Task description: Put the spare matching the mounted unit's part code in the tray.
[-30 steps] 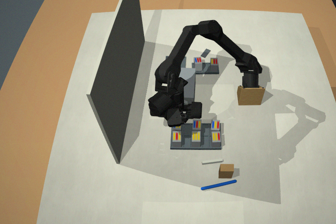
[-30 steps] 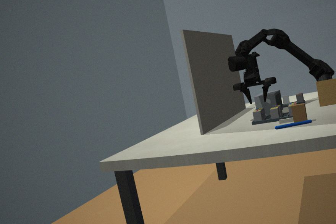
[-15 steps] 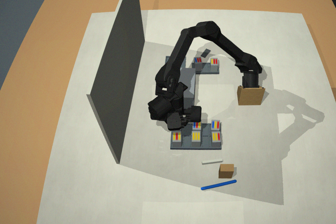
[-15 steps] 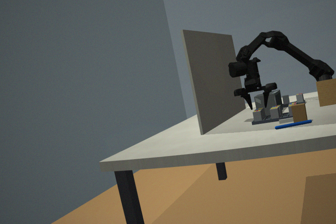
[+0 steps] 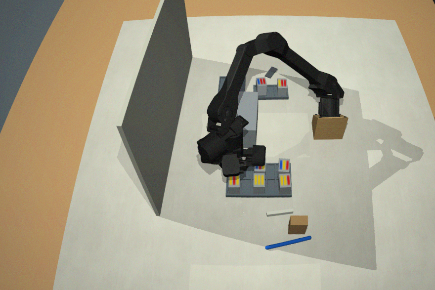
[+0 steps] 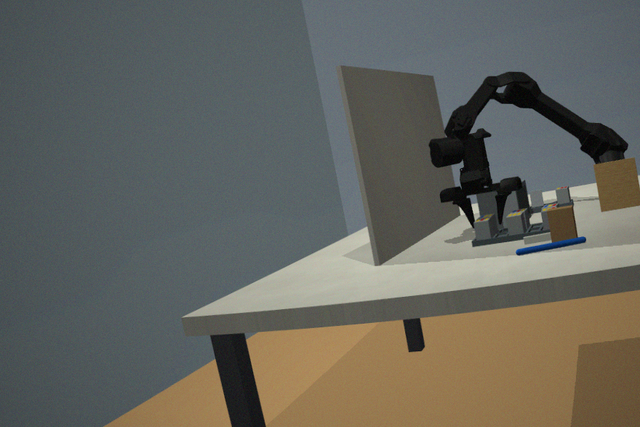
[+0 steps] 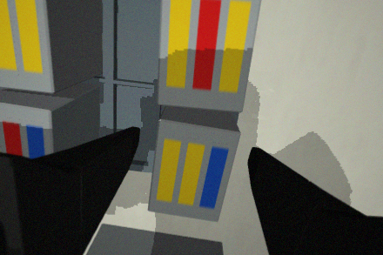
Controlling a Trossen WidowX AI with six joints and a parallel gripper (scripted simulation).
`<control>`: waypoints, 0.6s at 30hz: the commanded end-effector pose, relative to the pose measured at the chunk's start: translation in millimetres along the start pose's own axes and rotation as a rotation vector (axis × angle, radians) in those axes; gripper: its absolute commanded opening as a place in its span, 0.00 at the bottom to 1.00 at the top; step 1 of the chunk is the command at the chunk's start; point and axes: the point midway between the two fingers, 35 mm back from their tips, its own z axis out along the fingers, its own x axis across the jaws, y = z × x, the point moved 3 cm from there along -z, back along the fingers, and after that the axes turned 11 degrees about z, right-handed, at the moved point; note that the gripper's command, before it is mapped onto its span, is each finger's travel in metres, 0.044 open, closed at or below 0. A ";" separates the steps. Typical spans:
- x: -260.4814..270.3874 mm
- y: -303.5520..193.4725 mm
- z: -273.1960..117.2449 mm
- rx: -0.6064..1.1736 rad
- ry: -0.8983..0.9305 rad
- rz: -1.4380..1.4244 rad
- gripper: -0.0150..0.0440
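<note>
My gripper (image 5: pixel 245 161) (image 6: pixel 486 224) (image 7: pixel 194 144) is open over the spare rack (image 5: pixel 258 195) (image 7: pixel 137 31), pointing down. In the wrist view, the spare with yellow, yellow and blue bars (image 7: pixel 191 174) lies between its two fingers, with a gap on each side. In the top view the gripper hides that spare. The spare with yellow, red and yellow bars (image 5: pixel 234 181) (image 7: pixel 206 44) stands beside it. A large grey block (image 5: pixel 248 107) (image 6: pixel 486 203) stands behind the gripper. A dark tray-like piece (image 5: pixel 222 82) is partly hidden by the arm. No code on a mounted unit's back is readable.
A tall panel (image 5: pixel 155 87) (image 6: pixel 397 155) stands left of the arm. A small rack (image 5: pixel 271 97) at the back holds two spares. A brown block (image 5: pixel 298 225) (image 6: pixel 562 224), a white bar (image 5: pixel 279 212) and a blue rod (image 5: pixel 288 242) (image 6: pixel 550 246) lie in front of the spare rack.
</note>
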 end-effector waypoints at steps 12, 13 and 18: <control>1.5 -1.9 12.5 0.006 -0.002 -0.008 0.76; 1.2 -1.4 11.1 0.003 0.001 -0.002 0.72; 1.2 -1.4 11.1 0.003 0.001 -0.002 0.50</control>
